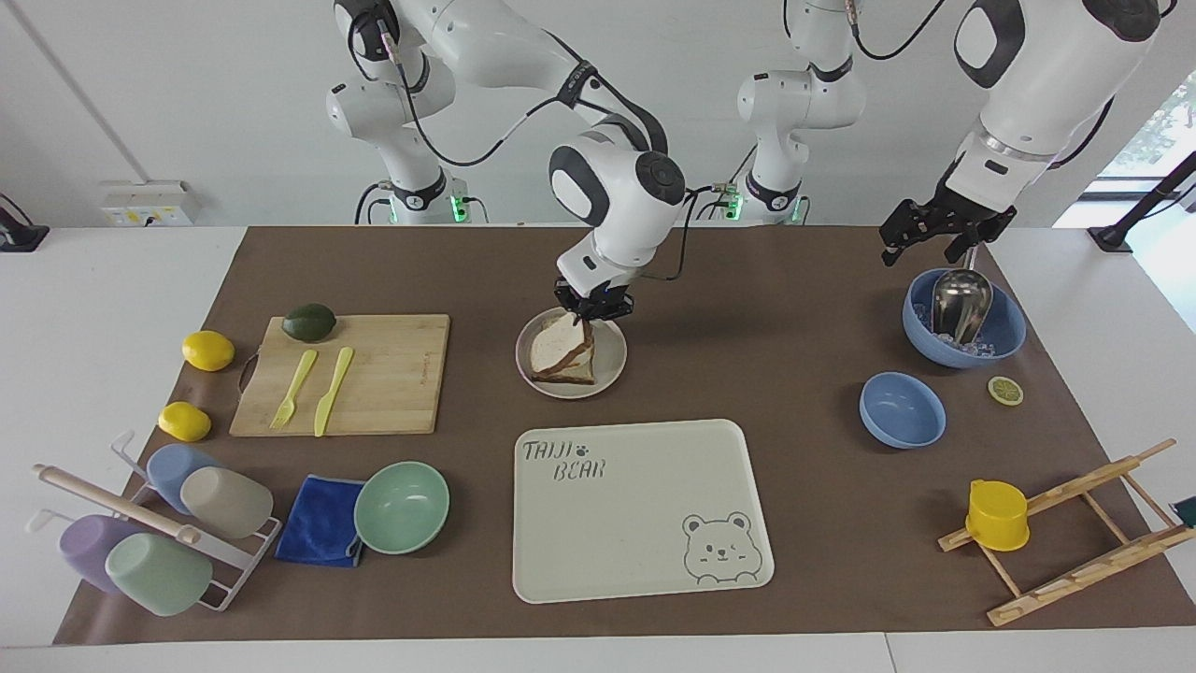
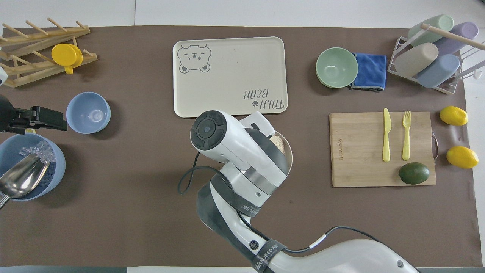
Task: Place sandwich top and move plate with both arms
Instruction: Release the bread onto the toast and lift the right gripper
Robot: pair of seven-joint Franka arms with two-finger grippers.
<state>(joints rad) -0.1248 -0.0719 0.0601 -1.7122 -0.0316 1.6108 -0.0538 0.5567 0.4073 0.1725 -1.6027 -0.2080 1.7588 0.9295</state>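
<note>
Almost home, the sandwich top [image 1: 558,347] lies tilted on the stack on the plate [image 1: 612,360], its corner nearest the robots raised and pinched in the right end effector [image 1: 586,315], whose fingertips are closed on the crust. The plate sits mid-table, nearer to the robots than the bear tray [image 1: 645,509] and beside the cutting board [image 1: 392,374]. To finish the step well, the right arm would likely need to lower that raised corner until the slice lies flat and square over the filling, then let go and lift straight up so the bread does not drag off. The left end effector [image 1: 939,236] waits with fingers spread wide and holding nothing, over the blue bowl [image 1: 1004,332] with the metal scoop [image 1: 961,301] at its own end of the table; it has yet to join for the plate move. From overhead, the right arm's wrist hides nearly all of the sandwich and much of the plate, leaving only a sliver of bread and rim. Whatever lies under the top slice cannot be made out.
</note>
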